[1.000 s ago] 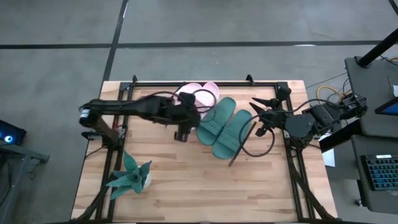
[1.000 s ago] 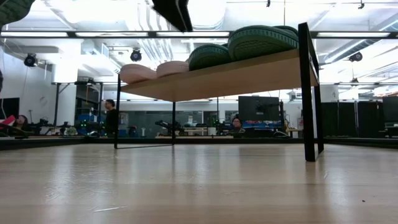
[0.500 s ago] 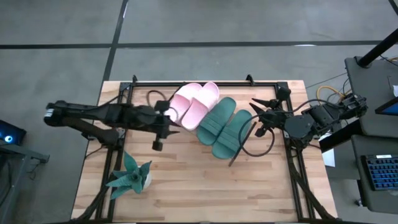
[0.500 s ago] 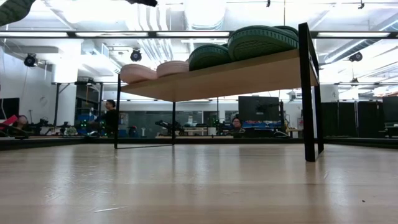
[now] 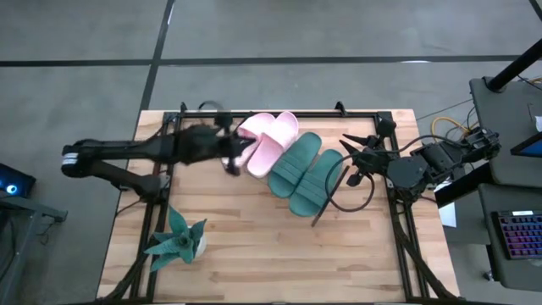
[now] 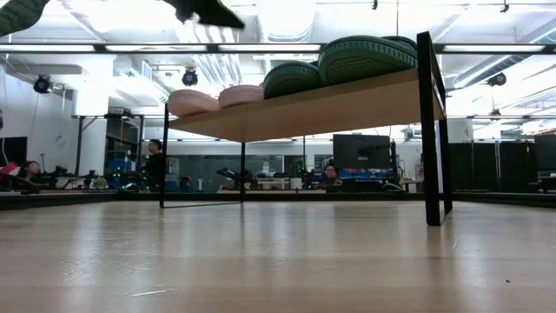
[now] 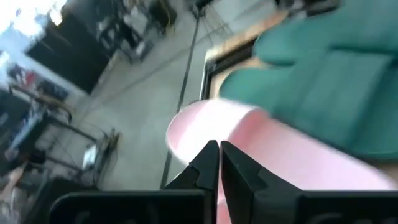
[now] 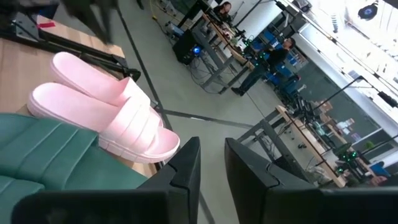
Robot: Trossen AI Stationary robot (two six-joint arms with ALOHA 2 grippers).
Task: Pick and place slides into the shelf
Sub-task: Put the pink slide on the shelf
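Note:
Two pale pink slides (image 5: 267,140) and two dark green slides (image 5: 305,169) lie side by side, soles down, on the shelf's light wood board (image 6: 330,104), which stands on black legs (image 6: 430,130) at the table's far middle. My left gripper (image 5: 230,161) hangs shut and empty in the air just left of the pink slides, above shelf height (image 6: 207,10). Its wrist view shows a pink slide (image 7: 249,143) and a green slide (image 7: 336,68) just ahead. My right gripper (image 5: 349,159) waits open and empty right of the green slides.
A green leafy toy plant (image 5: 178,237) stands at the table's near left. Black frame rails (image 5: 151,212) run along the table's left, right and far edges. The wood tabletop (image 5: 271,254) in front of the shelf is bare. People and desks show in the room behind.
My left gripper first drew back from in front of the slides toward the table's left edge. It then swung toward the far edge and back right, and now hangs beside the pink slides. The slides and the shelf have not moved.

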